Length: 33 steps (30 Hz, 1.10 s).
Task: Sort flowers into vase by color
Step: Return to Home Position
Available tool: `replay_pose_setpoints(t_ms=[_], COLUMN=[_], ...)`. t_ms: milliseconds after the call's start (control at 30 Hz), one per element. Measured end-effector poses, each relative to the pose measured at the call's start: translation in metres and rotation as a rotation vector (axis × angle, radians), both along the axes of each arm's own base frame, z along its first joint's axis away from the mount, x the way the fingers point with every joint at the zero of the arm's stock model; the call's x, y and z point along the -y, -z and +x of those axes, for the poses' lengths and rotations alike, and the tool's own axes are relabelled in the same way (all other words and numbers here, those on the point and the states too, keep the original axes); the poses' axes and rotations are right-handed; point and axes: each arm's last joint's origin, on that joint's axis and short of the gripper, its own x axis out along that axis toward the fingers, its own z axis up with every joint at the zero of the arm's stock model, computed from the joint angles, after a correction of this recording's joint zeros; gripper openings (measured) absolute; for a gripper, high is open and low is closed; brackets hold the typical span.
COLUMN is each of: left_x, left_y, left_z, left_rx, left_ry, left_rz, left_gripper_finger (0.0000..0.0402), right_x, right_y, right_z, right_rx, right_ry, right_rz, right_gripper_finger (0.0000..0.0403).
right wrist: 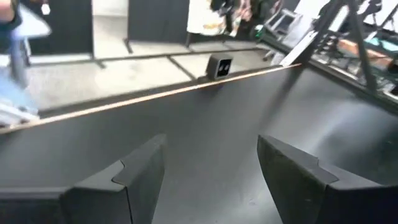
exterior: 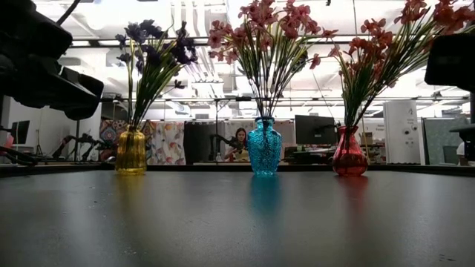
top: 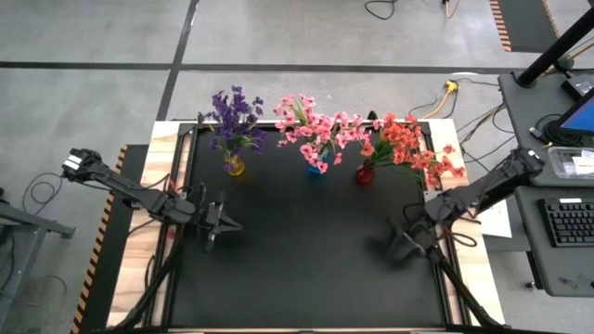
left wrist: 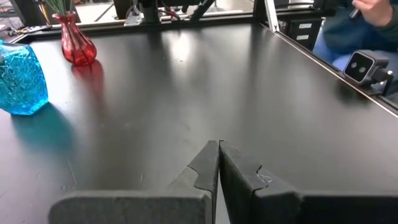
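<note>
Flowers (top: pixel 316 130) look light and floppy, best pinched at thin stems (exterior: pixel 261 100); left end effector (left wrist: pixel 219 144) clenched empty, right end effector (right wrist: pixel 211 142) released.

The left arm (top: pixel 139 195) and right arm (top: pixel 478 190) are slim, black, jointed; left gripper (left wrist: pixel 219 144) and right gripper (right wrist: pixel 210 143) carry flat matte charcoal jaws with stepped inner edges

Setting: an open-plan robotics lab. You had a black table (top: pixel 306 269) on a bare concrete floor (top: pixel 93 37), with loose cables (top: pixel 469 102) and striped floor tape (top: pixel 506 26). Beside it stood a desk (top: pixel 524 111) with a keyboard (top: pixel 568 223). Behind were a monitor (exterior: pixel 310 129), other robot arms (exterior: pixel 74 142), ceiling strip lights (exterior: pixel 208 15) and a seated person (exterior: pixel 240 139).
</note>
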Motion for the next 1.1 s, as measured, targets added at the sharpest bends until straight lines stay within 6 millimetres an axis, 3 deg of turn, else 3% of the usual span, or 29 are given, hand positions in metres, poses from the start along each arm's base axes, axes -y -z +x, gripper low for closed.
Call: replay_pose_setpoints(t_ms=[367,633,1100], left_x=[0.001,0.001,0.001], left_y=[0.003,0.006,0.011], left_z=[0.001,0.002,0.003], left_rx=[-0.027,-0.05,-0.091], left_ry=[0.0,0.0,0.0], left_rz=[0.012,0.022,0.04], left_gripper_finger=[0.0,0.0,0.0], right_x=[0.011,0.014,0.013], right_y=[-0.018,-0.025,-0.024], right_z=[-0.014,-0.019,-0.018], right_rx=[0.118,0.112,0.057], right_ry=[0.064,0.087,0.095], right_rz=[0.154,0.28,0.311], right_gripper_finger=[0.0242,0.0251,0.0245])
